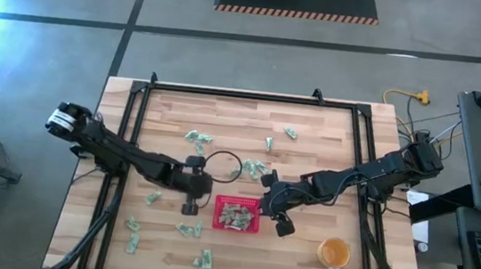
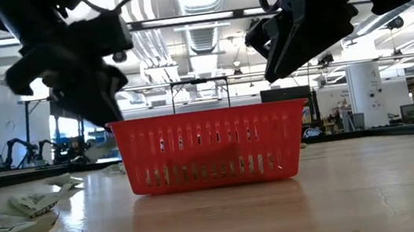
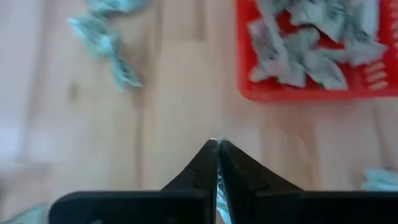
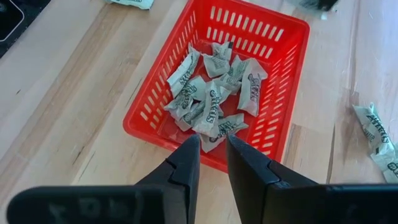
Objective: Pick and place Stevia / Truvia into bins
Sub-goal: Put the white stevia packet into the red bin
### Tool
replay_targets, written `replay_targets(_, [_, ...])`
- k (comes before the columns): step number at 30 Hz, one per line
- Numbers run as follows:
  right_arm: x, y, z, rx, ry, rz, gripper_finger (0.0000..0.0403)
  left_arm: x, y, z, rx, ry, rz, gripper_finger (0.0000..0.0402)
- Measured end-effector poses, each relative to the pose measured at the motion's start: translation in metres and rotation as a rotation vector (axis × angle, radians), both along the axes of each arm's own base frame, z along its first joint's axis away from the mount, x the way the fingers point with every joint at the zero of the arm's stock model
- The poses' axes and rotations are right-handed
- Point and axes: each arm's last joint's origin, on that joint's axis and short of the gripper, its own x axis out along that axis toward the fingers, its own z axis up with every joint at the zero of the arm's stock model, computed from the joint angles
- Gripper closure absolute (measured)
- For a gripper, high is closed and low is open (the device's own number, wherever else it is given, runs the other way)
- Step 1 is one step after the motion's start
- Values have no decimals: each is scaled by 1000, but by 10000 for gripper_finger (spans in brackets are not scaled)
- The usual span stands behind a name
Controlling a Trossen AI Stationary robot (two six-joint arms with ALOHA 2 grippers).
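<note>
Many sachets (image 4: 210, 99) lie heaped in the red tray (image 4: 283, 118); others remain scattered on the table (image 1: 328, 153). Left gripper (image 3: 217, 144), jaws fully closed on a sachet, hovers just left of the tray. Right gripper (image 4: 213, 146), jaws narrowly parted (empty, as far as visible), hangs at the tray's right edge. Nearest loose sachets (image 1: 255, 167) lie just left of the tray's front part, nearer the left arm.

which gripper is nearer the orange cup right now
Right. The right gripper hangs by the red tray, with the orange cup off to its outer side; the left gripper is beyond the tray's far side from the cup.
</note>
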Motion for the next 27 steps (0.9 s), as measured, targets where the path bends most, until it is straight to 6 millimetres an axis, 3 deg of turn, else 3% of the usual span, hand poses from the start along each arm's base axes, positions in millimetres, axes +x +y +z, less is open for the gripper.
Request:
replay_targets(13, [-7, -4, -3, -61, 70, -68, 335, -1, 3, 38, 101, -224, 66, 401])
replay_targets(27, [-12, -8, -5, -112, 117, -105, 335, 13, -20, 47, -4, -412, -228, 402])
